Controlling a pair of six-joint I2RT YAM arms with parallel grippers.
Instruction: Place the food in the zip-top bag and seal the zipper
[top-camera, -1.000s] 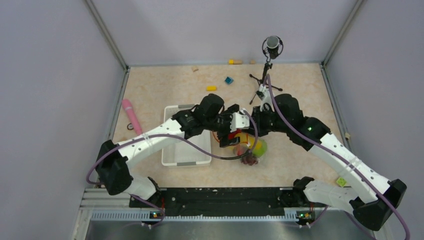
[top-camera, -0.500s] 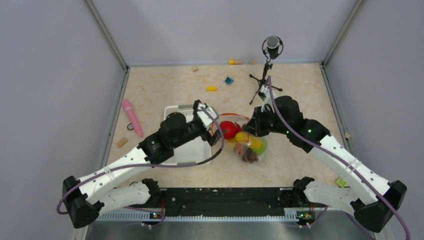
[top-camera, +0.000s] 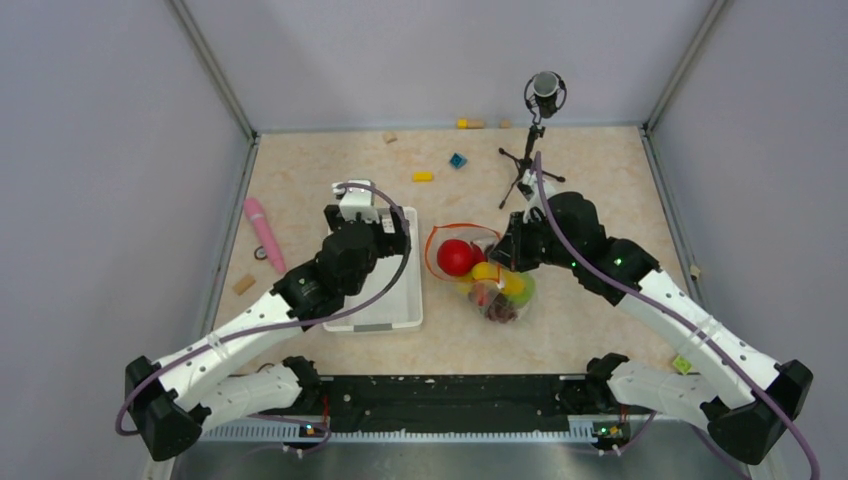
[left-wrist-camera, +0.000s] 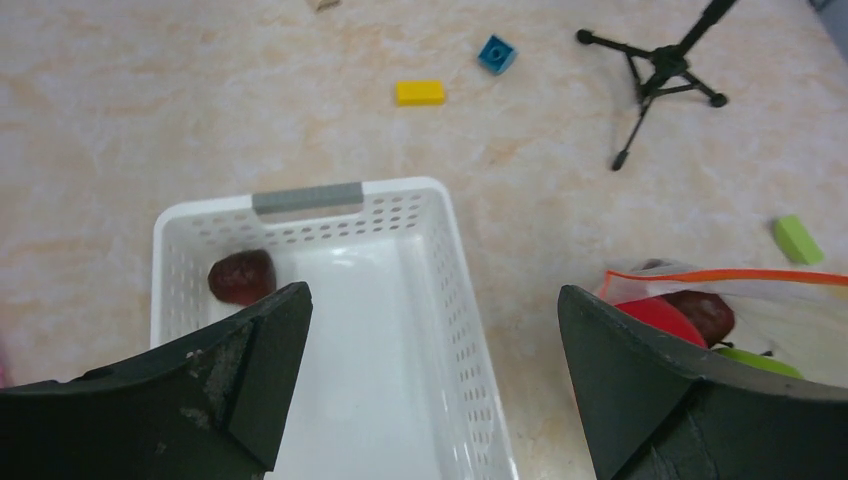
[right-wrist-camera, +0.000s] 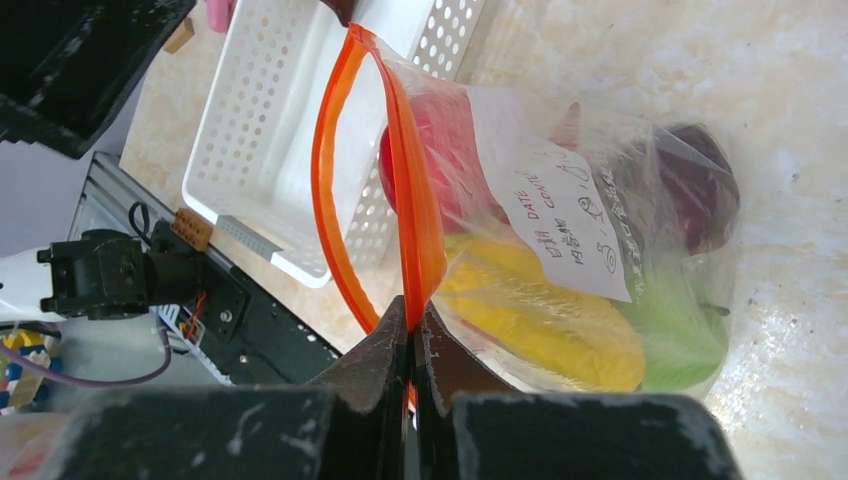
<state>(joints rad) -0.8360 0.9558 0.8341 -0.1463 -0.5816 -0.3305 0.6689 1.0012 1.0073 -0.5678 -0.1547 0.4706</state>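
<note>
Found left fingers (left-wrist-camera: 255, 360) spread wide, empty, above white basket's (left-wrist-camera: 445, 255) far end; right fingers (right-wrist-camera: 412, 335) clamped on zipper (right-wrist-camera: 318, 170), zip-top bag (right-wrist-camera: 560, 200) mouth gaping right of basket.

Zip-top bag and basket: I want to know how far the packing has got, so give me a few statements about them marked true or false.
1. The right gripper is shut on the zipper of the zip-top bag. True.
2. The zipper is sealed along its whole length. False: the strip gapes in an open loop and the mouth is open.
3. The white basket has nothing in it. False: a maroon fruit lies in its far corner, near the grey handle.
4. The left gripper is open and holds nothing, above the basket. True.
5. The red apple lies on the table outside the bag. False: it is inside the bag, just behind the mouth.
</note>
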